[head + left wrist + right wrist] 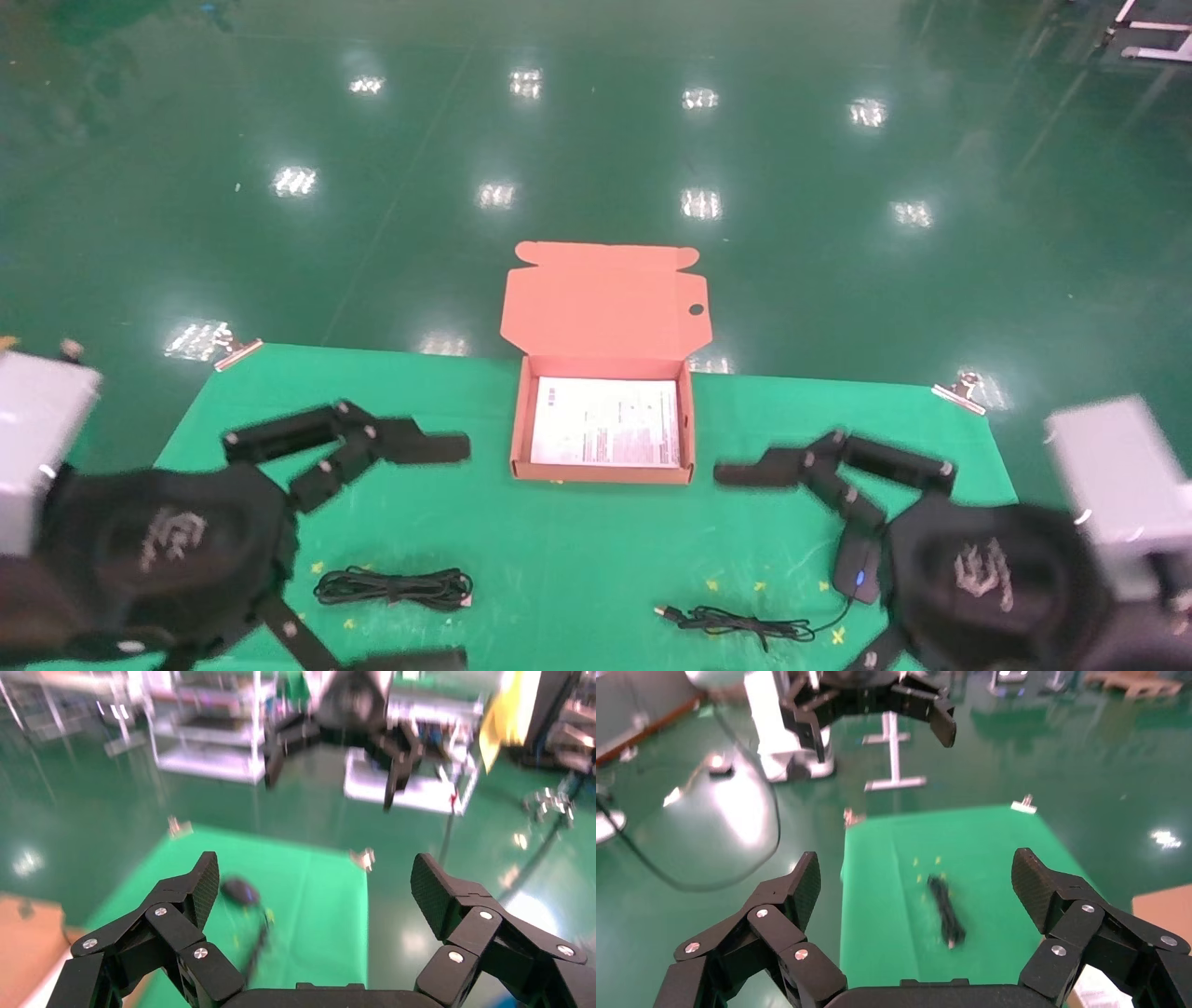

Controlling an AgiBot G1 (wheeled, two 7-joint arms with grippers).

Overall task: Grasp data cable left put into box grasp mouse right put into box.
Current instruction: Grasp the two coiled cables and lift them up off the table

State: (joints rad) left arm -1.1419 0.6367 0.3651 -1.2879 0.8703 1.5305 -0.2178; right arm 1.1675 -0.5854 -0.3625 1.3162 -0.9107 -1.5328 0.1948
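2 items still outside the box [603, 471], which sits open at frame centre. Left gripper [407, 542] hangs lower left, jaws wide, empty, above the data cable [393, 588]. Right gripper [787, 559] lower right, wide, empty; mouse [858, 570] just beside it. Step 1 pending: left must descend onto cable bundle.

From my head camera I look forward and down on the green bench [577, 559], with the open box [603, 424] at its far middle and both arms near the lower corners. My left wrist camera sits close behind its own pincer [313, 896] and faces across the bench towards the right pincer [337, 734]. The right wrist camera, behind its pincer [916, 892], looks back at the left pincer [870, 713], so both share the bench.
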